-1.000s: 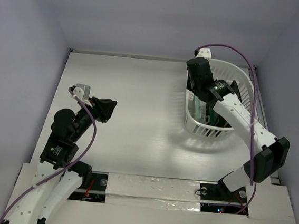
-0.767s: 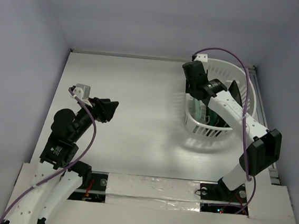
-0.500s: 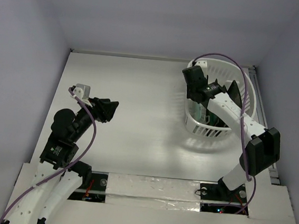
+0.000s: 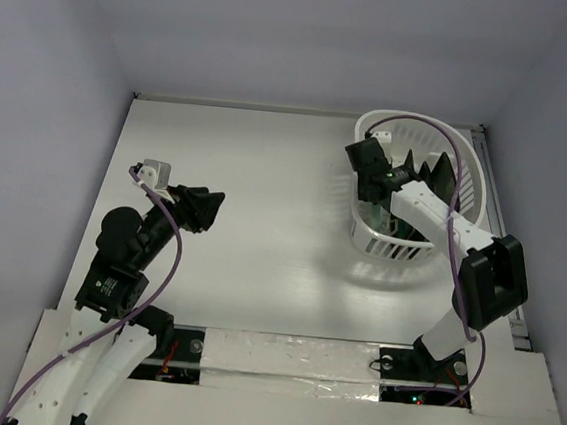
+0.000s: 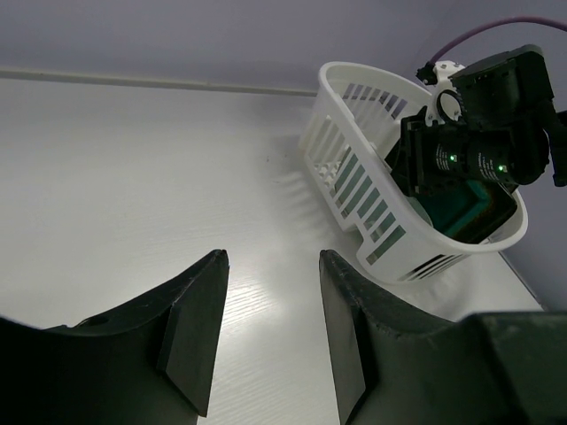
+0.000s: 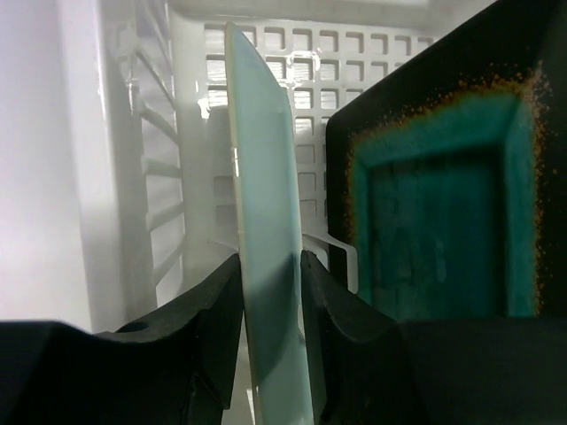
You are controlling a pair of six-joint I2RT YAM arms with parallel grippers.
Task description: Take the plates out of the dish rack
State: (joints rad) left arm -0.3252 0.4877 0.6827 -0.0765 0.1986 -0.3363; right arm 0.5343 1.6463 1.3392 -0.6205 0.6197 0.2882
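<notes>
The white dish rack (image 4: 474,181) stands at the far right of the table. In the right wrist view a pale mint-green plate (image 6: 261,177) stands on edge in it. My right gripper (image 6: 270,266) reaches down into the rack, with both fingers pressed against that plate's faces. Beside it on the right stands a dark plate with a teal square face (image 6: 443,230). From above, dark plates (image 4: 440,172) rise behind the right arm. My left gripper (image 5: 270,257) hovers open and empty over the bare table at the left (image 4: 212,206).
The rack's slotted wall (image 6: 159,177) is close on the left of the mint plate. A purple cable (image 4: 441,137) arcs over the rack. Grey walls enclose the table on three sides. A taped strip (image 4: 290,354) runs along the near edge between the arm bases.
My right gripper has dropped lower into the rack, and its jaws opened and then closed around the mint plate. The left gripper's jaws have parted; that arm stayed put.
</notes>
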